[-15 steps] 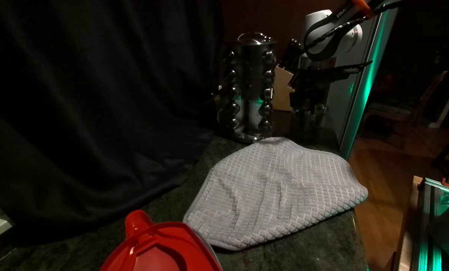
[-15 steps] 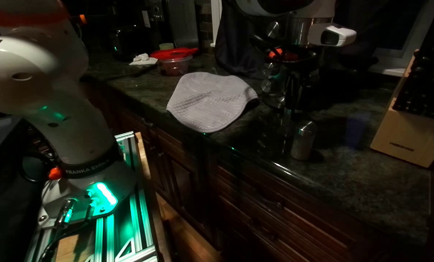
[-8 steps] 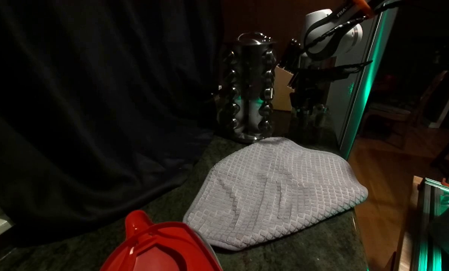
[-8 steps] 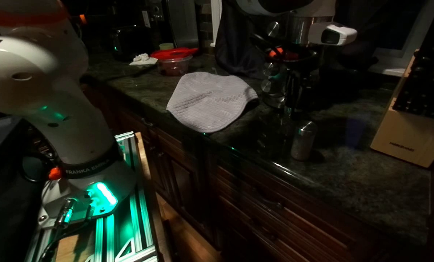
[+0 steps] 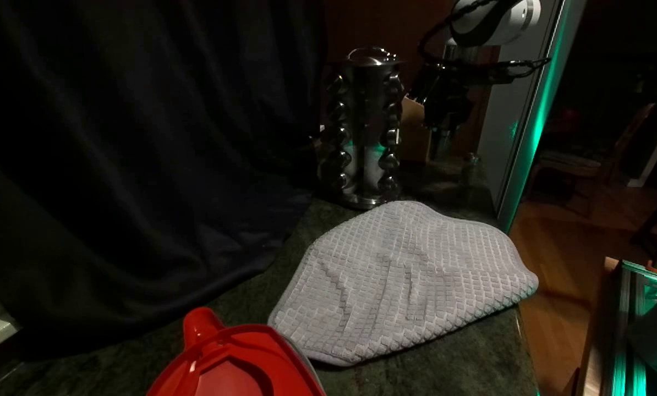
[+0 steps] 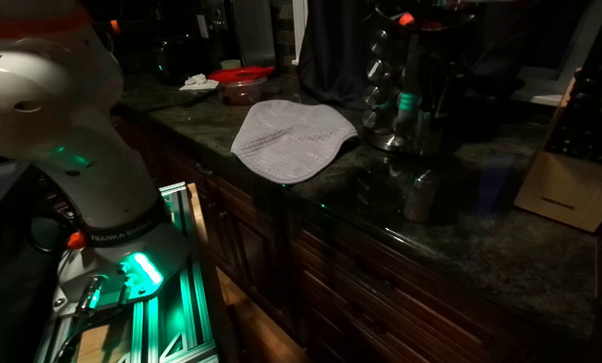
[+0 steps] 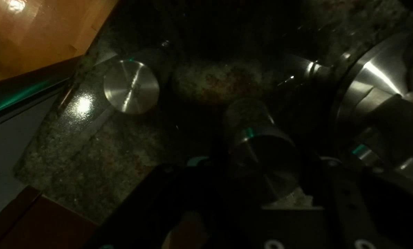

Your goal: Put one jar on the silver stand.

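So the pickup looks done: the gripper [image 7: 264,165] is clamped around a jar [image 7: 256,147], seemingly up off the counter [image 6: 513,267]. A second jar [image 6: 420,196] just stands there nearby. The held one's near the silver stand [image 5: 373,60] but not on it yet, so lining up, placing and letting go are probably what's left.

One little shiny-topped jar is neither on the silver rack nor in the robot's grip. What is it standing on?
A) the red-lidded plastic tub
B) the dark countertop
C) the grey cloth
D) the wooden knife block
B: in an exterior view the shiny-topped jar stands upright directly on the dark countertop, near its edge above the drawers, apart from the grey cloth and the knife block.
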### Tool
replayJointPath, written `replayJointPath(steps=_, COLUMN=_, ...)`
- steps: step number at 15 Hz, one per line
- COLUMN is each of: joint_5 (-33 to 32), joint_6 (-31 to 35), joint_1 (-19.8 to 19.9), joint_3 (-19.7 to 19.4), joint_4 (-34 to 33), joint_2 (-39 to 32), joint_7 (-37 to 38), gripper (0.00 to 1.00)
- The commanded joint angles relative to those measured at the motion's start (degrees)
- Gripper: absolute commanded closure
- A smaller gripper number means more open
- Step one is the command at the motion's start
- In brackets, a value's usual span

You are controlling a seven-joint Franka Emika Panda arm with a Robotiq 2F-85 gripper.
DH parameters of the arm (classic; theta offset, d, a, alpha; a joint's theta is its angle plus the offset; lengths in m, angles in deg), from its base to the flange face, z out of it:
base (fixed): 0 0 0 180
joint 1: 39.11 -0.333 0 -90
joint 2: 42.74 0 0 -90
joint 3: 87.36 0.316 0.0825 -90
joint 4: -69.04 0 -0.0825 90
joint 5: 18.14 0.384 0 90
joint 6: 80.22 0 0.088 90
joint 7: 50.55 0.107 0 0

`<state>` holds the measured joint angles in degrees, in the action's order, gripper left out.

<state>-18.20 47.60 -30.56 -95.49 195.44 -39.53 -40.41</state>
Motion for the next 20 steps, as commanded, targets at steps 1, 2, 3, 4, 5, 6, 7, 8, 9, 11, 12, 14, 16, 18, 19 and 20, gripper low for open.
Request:
replayJointPath(steps=1, joint_5=3.48, joint_6=-7.45, joint_1=0.16, joint_3=-0.52, joint_4=-4.78, joint_2=1.65, joint_7=-2.73, gripper=0.76)
replayJointPath(steps=2, joint_5=4.97, joint_6=-10.19, joint_1=0.13, joint_3=-0.66, joint_4=-6.87, joint_2=1.27, joint_7=-3.58, gripper=0.76)
replayJointPath(steps=3, joint_5=6.1, joint_6=-12.67, joint_1=0.16, joint_3=-0.79, joint_4=-8.85, joint_2=0.91, joint_7=-3.97, gripper=0.76)
replayJointPath(steps=4, joint_5=7.25, joint_6=-15.28, joint_1=0.21, joint_3=-0.95, joint_4=-10.93, joint_2=0.34, joint_7=-4.58, gripper=0.76)
replayJointPath(steps=5, joint_5=7.88, joint_6=-17.31, joint_1=0.31, joint_3=-1.07, joint_4=-12.69, joint_2=-0.06, joint_7=-4.66, gripper=0.76)
replayJointPath(steps=6, joint_5=8.4, joint_6=-19.19, joint_1=0.43, joint_3=-1.23, joint_4=-14.31, joint_2=-0.34, joint_7=-4.67, gripper=0.76)
replayJointPath(steps=7, joint_5=8.33, joint_6=-19.98, joint_1=0.61, joint_3=-1.37, joint_4=-15.91, joint_2=-0.85, joint_7=-3.99, gripper=0.76)
replayJointPath(steps=8, joint_5=9.06, joint_6=-21.61, joint_1=0.76, joint_3=-1.67, joint_4=-17.87, joint_2=-1.52, joint_7=-4.42, gripper=0.76)
replayJointPath(steps=9, joint_5=9.83, joint_6=-22.74, joint_1=0.91, joint_3=-1.98, joint_4=-19.73, joint_2=-2.38, joint_7=-4.4, gripper=0.76)
replayJointPath(steps=11, joint_5=13.1, joint_6=-27.32, joint_1=1.35, joint_3=-2.68, joint_4=-24.37, joint_2=-5.01, joint_7=-5.49, gripper=0.76)
replayJointPath(steps=12, joint_5=15.39, joint_6=-30.11, joint_1=1.69, joint_3=-3.04, joint_4=-27.12, joint_2=-7.01, joint_7=-6.26, gripper=0.76)
replayJointPath(steps=14, joint_5=19.51, joint_6=-35.87, joint_1=2.6, joint_3=-3.43, joint_4=-31.89, joint_2=-10.33, joint_7=-6.9, gripper=0.76)
replayJointPath(steps=16, joint_5=22.86, joint_6=-40.79, joint_1=3.79, joint_3=-3.56, joint_4=-36.28, joint_2=-13.88, joint_7=-6.03, gripper=0.76)
replayJointPath(steps=18, joint_5=25.2, joint_6=-44.73, joint_1=4.99, joint_3=-3.44, joint_4=-40.26, joint_2=-17.14, joint_7=-4.75, gripper=0.76)
replayJointPath(steps=19, joint_5=26.38, joint_6=-46.49, joint_1=5.63, joint_3=-3.36, joint_4=-42.37, joint_2=-18.9, joint_7=-4.16, gripper=0.76)
replayJointPath(steps=20, joint_5=27.37, joint_6=-48.18, joint_1=6.26, joint_3=-3.26, joint_4=-44.36, joint_2=-20.36, joint_7=-3.51, gripper=0.76)
